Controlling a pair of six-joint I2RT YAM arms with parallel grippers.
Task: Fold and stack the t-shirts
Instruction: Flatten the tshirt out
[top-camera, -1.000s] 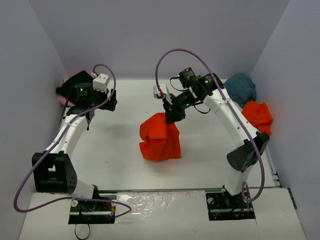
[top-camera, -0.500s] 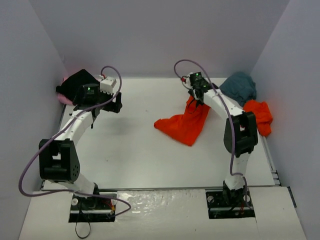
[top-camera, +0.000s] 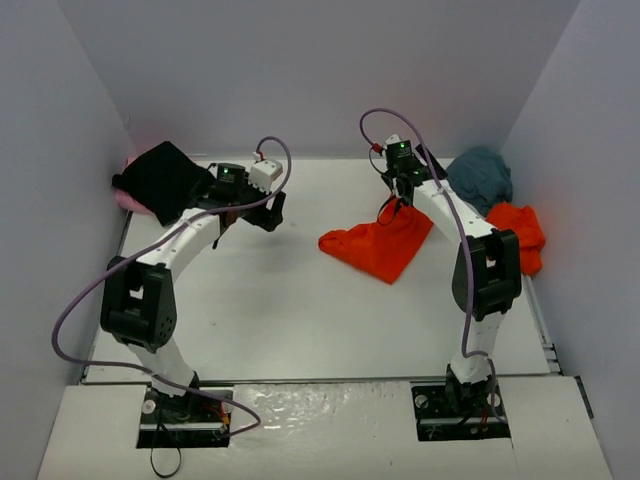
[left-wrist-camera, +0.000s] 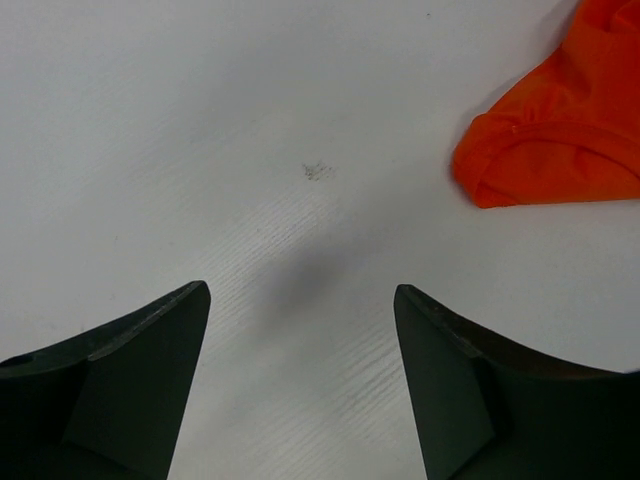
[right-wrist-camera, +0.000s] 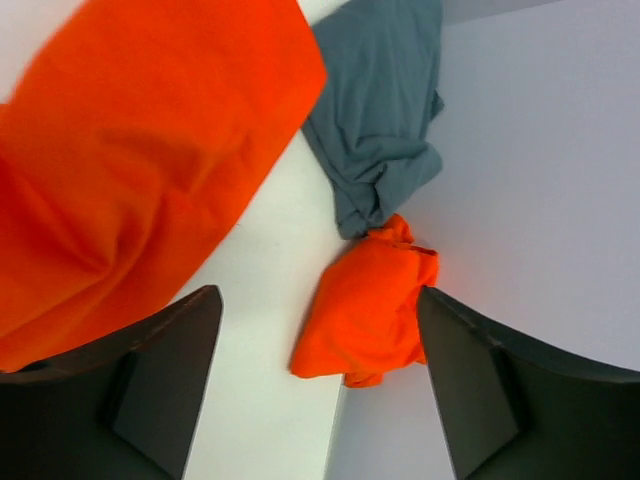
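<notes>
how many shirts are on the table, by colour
orange-red: 2, the spread shirt and the bunched shirt
black shirt: 1
teal-grey shirt: 1
pink shirt: 1, mostly hidden under the black one
total: 5

The white desk (top-camera: 300, 310) has an orange-red t-shirt (top-camera: 385, 250) lying loosely spread right of centre. At the far right edge a bunched teal-grey t-shirt (top-camera: 482, 175) touches a crumpled second orange-red t-shirt (top-camera: 518, 232). In the far left corner a black t-shirt (top-camera: 160, 178) lies over a pink t-shirt (top-camera: 128, 198).
</notes>
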